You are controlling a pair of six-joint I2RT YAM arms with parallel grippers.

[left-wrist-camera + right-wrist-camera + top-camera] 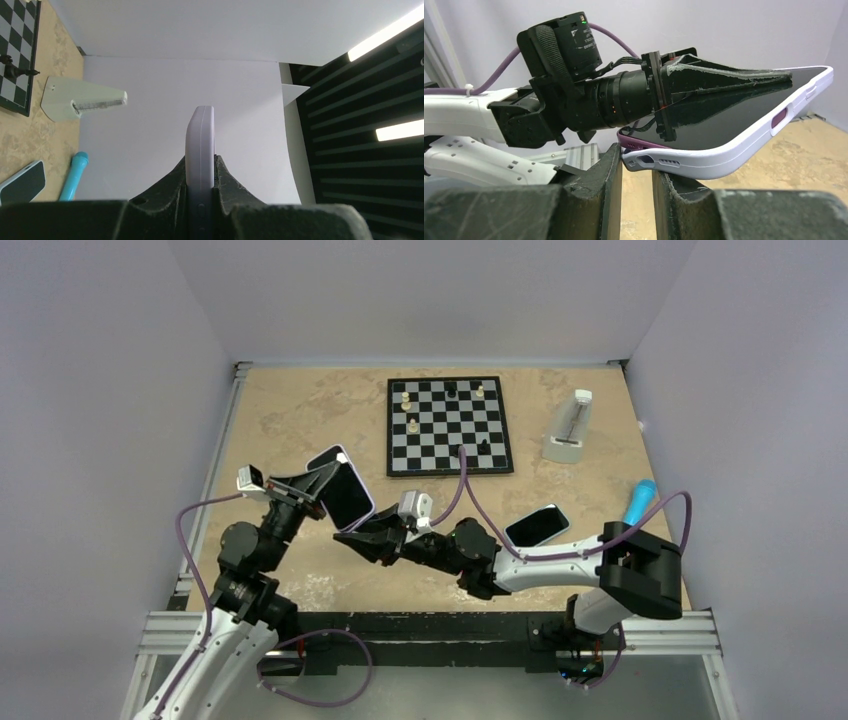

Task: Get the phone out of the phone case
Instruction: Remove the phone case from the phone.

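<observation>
Left fingers (165,186) clamp the phone case (724,156), phone (734,112) inside, aloft above the surface (290,420). Right fingers (599,175), narrowly parted, flank its lower corner; grip cannot be told. Judged stage: phone not yet freed; peeling the case off is left.

Left end effector (200,169) clamps the phone case (200,130). Right end effector (637,162) sits just beneath, fingers narrowly parted.

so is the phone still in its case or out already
Still in: the right wrist view shows the phone seated inside the lavender case, clamped by the left gripper.
</observation>
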